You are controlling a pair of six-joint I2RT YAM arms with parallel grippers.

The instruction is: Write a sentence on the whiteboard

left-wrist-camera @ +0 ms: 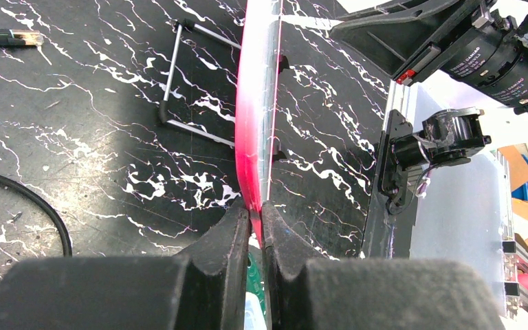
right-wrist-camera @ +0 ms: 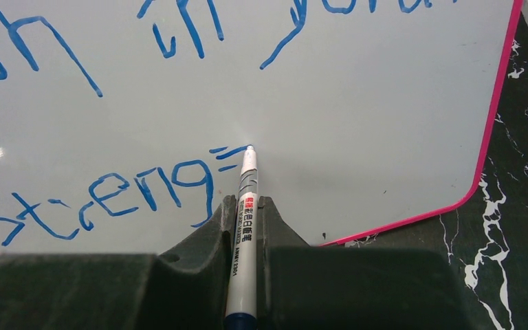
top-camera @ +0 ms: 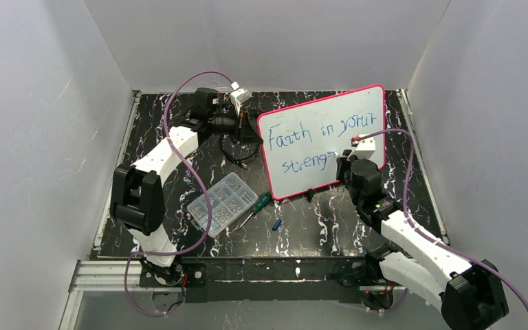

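The whiteboard (top-camera: 330,124) with its pink-red frame stands tilted at the table's middle right. The sentence (top-camera: 313,141) in blue reads "Faith in your" over "streng" with a short stroke begun after the g. My left gripper (top-camera: 253,122) is shut on the board's left edge; the left wrist view shows the pink frame (left-wrist-camera: 251,130) pinched between the fingers (left-wrist-camera: 230,240). My right gripper (top-camera: 347,165) is shut on a white marker (right-wrist-camera: 244,234), whose tip touches the board (right-wrist-camera: 385,124) at the end of that stroke, just right of "streng" (right-wrist-camera: 110,196).
A clear plastic box (top-camera: 221,203) of small parts lies on the black marbled table (top-camera: 316,227). A green-handled screwdriver (top-camera: 254,206) and a small blue cap (top-camera: 276,223) lie below the board. A black cable (top-camera: 237,155) lies behind it. White walls enclose the table.
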